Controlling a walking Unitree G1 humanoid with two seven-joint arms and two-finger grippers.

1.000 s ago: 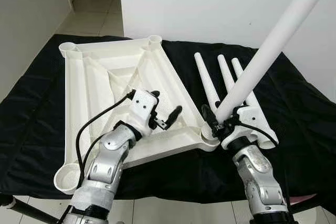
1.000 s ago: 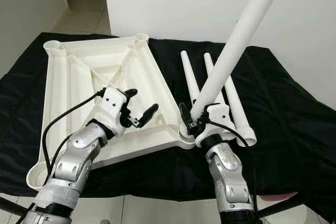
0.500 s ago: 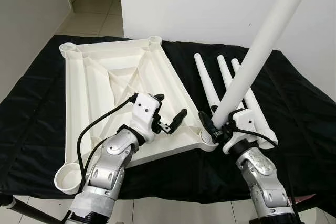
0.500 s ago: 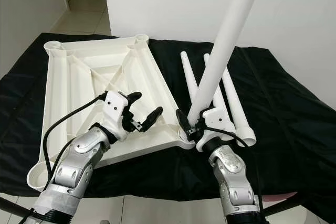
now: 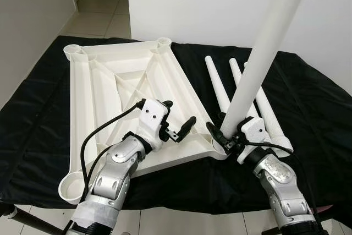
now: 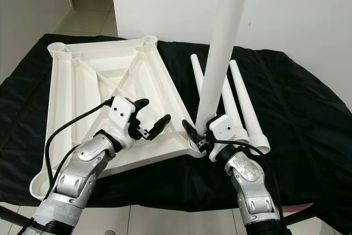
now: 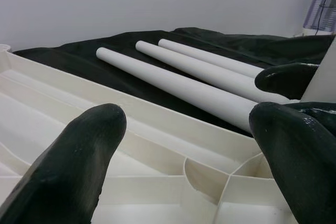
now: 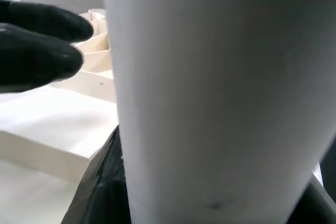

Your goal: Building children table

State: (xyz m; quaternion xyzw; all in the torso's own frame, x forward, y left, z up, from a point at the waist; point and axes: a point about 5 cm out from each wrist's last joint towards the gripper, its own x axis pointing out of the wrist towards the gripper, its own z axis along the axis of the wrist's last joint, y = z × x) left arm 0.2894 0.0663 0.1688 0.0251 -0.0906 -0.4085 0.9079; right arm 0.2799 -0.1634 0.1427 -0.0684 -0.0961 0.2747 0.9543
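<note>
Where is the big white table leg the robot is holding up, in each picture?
Left eye view: table leg rises from the right claw, right of centre.
Right eye view: near centre.
Left wrist view: a sliver at the right edge.
Right wrist view: close up.
Shared landmark: tabletop.

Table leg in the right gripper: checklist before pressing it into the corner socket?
1. Right gripper shut on the table leg: ok.
2. Leg upright: not ok, tilted slightly.
3. Leg foot at the corner socket: ok; seated: cannot tell.
4. Left gripper open, over the tabletop, not holding it: not ok.
5. Three spare legs lying on the black cloth, apart from the socket: ok.
</note>
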